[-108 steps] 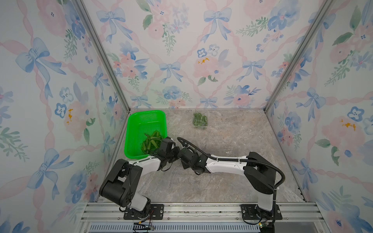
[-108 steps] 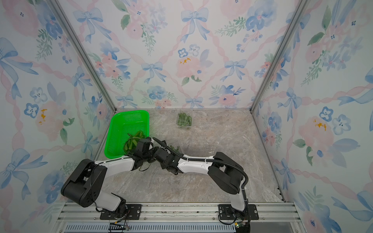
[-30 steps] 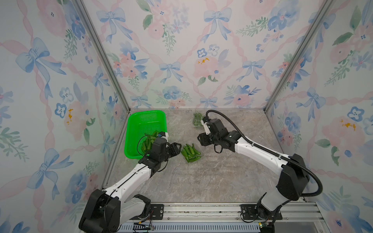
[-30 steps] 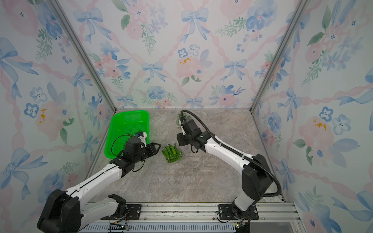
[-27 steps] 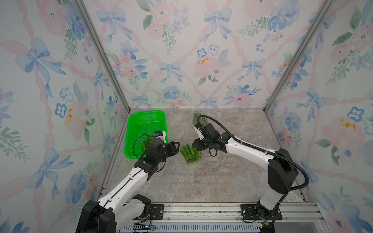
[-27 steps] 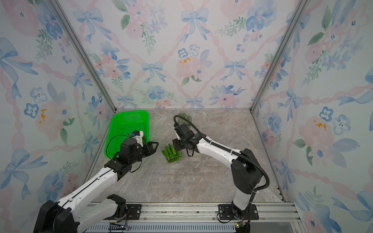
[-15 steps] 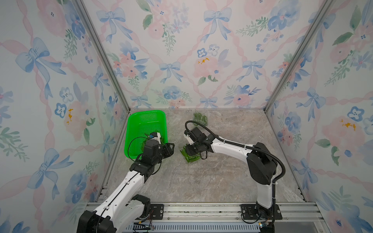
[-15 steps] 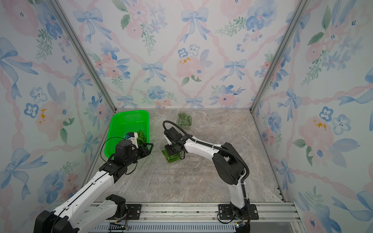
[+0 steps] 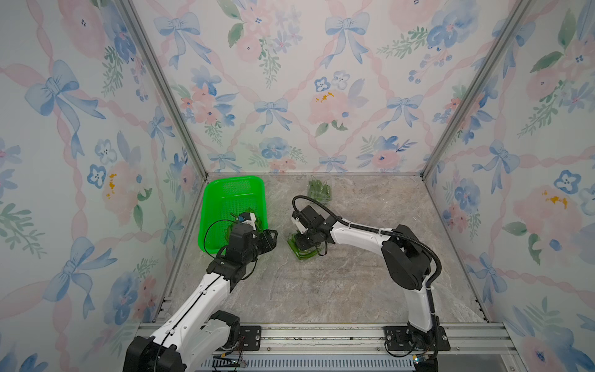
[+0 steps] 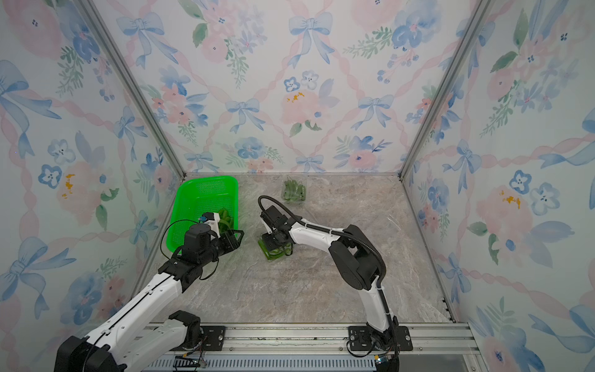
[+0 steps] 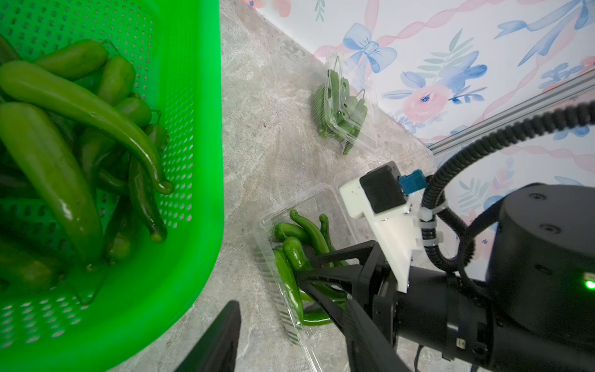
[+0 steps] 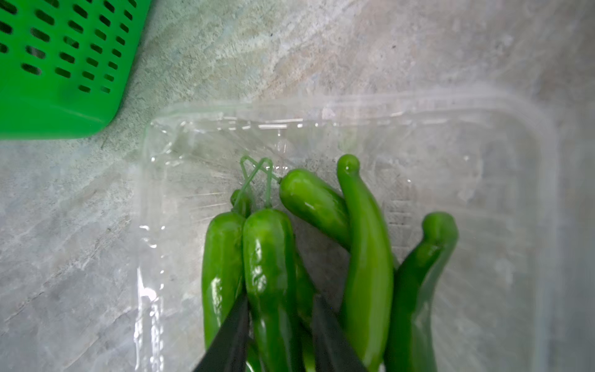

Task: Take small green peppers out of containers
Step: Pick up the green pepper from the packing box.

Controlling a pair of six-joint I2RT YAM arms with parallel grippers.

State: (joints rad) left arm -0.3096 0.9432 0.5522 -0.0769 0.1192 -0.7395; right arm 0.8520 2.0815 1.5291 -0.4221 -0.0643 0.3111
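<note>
An open clear container lies on the stone floor just right of the basket, with several small green peppers in it. My right gripper reaches down into it, and its black fingers are closing on both sides of one glossy pepper. My left gripper hovers open and empty between the basket and this container. A second, closed container of peppers stands near the back wall.
A bright green perforated basket sits against the left wall with several peppers piled at its near end. Patterned walls close in the left, back and right sides.
My right arm swung back to the near open container, dropped its jaws in among the peppers and narrowed them. My left gripper drew back slightly toward the basket.
</note>
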